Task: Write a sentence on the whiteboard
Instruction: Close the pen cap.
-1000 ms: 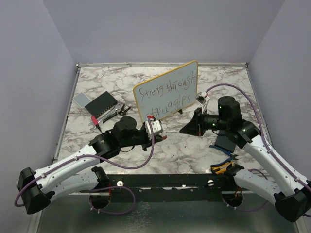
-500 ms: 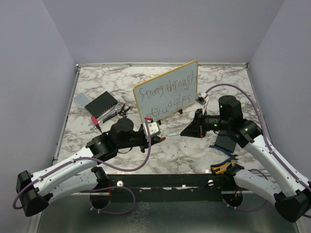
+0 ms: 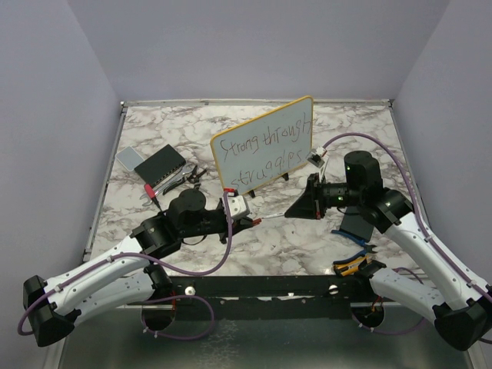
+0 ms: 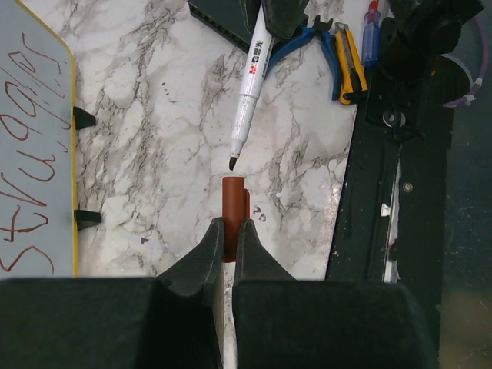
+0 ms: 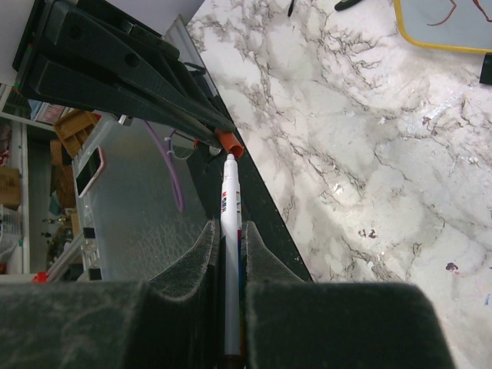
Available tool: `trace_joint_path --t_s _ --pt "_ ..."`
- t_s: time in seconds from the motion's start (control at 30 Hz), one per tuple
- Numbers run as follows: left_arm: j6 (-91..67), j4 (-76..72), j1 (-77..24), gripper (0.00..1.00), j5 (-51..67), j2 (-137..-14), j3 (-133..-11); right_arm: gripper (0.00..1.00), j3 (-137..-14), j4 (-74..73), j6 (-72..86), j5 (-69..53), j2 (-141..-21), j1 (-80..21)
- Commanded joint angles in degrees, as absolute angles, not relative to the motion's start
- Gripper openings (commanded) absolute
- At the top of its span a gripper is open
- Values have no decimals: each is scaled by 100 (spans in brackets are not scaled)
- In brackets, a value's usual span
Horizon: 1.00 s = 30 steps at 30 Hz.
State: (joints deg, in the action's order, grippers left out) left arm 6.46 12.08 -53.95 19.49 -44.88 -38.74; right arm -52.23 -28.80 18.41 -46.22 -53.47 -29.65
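Red cap (image 4: 234, 201), marker (image 5: 230, 207) both part-hidden, whiteboard (image 4: 31, 154) cropped

The table (image 3: 307, 238) top is smooth, marble-patterned, faintly shiny. The board (image 3: 264, 154) is smooth and pale. In front of the board, the marker (image 4: 250, 77) is glossy white plastic, its cap (image 4: 233, 196) matt reddish-brown plastic, and the left gripper (image 4: 231, 224) matt black plastic.

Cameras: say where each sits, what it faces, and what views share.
Top external: above and behind the bases, looking down at table, whiteboard; left arm, right arm show.
Left wrist: looks along left end effector, holding red cap, toward marker.
Right wrist: looks along right end effector, holding that marker, toward cap.
Both wrists share marker and cap.
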Motion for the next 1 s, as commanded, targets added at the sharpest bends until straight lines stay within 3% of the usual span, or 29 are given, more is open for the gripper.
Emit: trace_joint_path --t_s 0.0,0.97 --pt "571 1120 -5370 0 2221 -4395 -3795 1 -5341 -2942 1853 -4866 -5426 -2953" --pt "510 992 -5373 0 2262 -4283 -3768 1 -5178 -2885 1876 -4959 -5423 -2946"
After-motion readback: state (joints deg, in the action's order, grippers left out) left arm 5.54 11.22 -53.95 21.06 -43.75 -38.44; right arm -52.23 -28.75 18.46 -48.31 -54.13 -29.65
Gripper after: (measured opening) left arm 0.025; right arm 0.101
